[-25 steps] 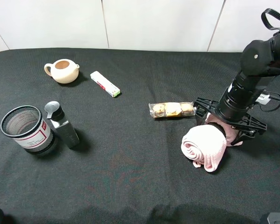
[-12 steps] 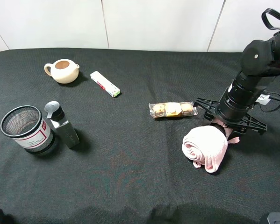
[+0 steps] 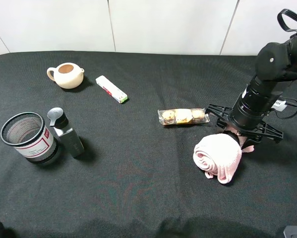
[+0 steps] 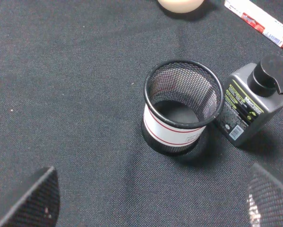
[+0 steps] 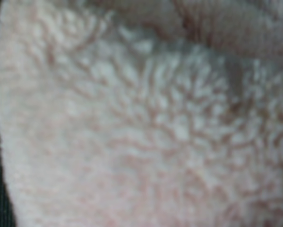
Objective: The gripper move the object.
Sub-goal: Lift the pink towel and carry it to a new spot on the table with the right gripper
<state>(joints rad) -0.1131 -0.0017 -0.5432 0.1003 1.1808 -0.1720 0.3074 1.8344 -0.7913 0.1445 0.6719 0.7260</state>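
The mesh cup (image 3: 25,136) stands at the near left of the counter (image 3: 138,188). My left wrist view looks straight into it, and it is empty down to its dark bottom. A grey bottle (image 3: 66,133) with a black cap stands just beside it on the right. The open-topped teapot (image 3: 66,75) sits at the far left; its inside shows brown, and I cannot tell whether it holds anything. A white box (image 3: 111,89) lies to its right. The clear packet (image 3: 183,116) near the middle holds a row of cookies.

My left claw (image 4: 153,203) hangs in the air short of the cup with its two fingers (image 4: 35,201) spread wide, touching nothing. My right claw (image 3: 241,138) is down at the far right end of the towel (image 3: 216,156), which lies on the counter right of middle, just nearer than the packet. Pink pile fills my right wrist view, so the claw is close against it. The arm hides the fingers, but they grip the towel.
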